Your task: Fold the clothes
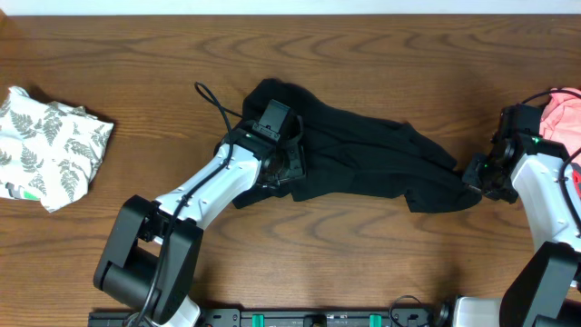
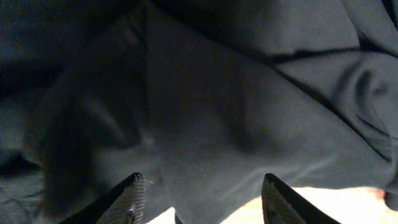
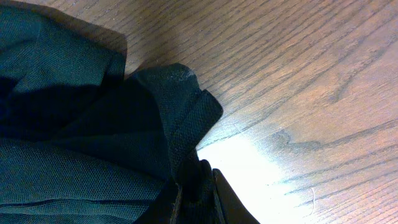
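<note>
You are at the spreading-out step, judging by how things lie. The black garment [image 1: 363, 150] lies bunched and creased on the table [image 1: 363, 54], strung out between your two grippers, and no fold has been made yet.

Your right gripper [image 1: 474, 173] is pinched down narrow on a corner of the garment's hem. In the right wrist view the fingers [image 3: 198, 186] meet with the knit edge caught between them, the rest of the cloth runs away ahead and to one side of the jaws, and bare wood lies on the other side.

Your left gripper [image 1: 289, 162] hangs over the opposite, thicker end of the garment with its jaws partly apart and nothing in them. In the left wrist view the two fingertips [image 2: 134, 193] stand well apart, and a raised crease of cloth sits just ahead of the gap.

The next move likely calls for the left jaws to drop onto that crease or a nearby edge and close, so both ends can be drawn apart and laid flat. Pick a single layer, since the folds under the left gripper overlap and I cannot tell which belongs to the hem.

The fern-print piece [image 1: 50, 145] lies well beyond the left gripper's outer side. The pink piece [image 1: 563, 113] sits just behind the right gripper.
</note>
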Controlling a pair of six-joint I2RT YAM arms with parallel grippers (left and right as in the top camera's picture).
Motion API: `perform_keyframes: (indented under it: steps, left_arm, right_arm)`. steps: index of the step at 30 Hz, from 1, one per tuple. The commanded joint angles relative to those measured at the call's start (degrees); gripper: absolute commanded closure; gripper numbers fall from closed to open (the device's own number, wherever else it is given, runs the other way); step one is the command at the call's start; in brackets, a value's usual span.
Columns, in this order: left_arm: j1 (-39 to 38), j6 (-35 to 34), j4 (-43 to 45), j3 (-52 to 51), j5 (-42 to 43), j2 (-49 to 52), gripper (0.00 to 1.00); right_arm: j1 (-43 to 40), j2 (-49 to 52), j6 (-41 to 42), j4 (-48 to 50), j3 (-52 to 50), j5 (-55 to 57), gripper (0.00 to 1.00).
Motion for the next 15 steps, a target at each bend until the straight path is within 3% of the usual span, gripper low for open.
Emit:
perform_keyframes:
  steps: [1, 12, 15]
  left_arm:
    - [0.0, -0.7, 0.2, -0.5, -3.9, -0.1, 0.39]
    - [0.0, -0.7, 3.6, -0.5, 1.3, 5.5, 0.41]
    - [0.0, -0.7, 5.8, -0.5, 4.0, 5.5, 0.62]
  right_arm:
    - [-0.1, 0.1, 0.5, -0.2, 0.0, 0.0, 0.87]
    - [-0.1, 0.1, 0.4, -0.2, 0.0, 0.0, 0.87]
    - [-0.1, 0.1, 0.4, -0.3, 0.0, 0.0, 0.88]
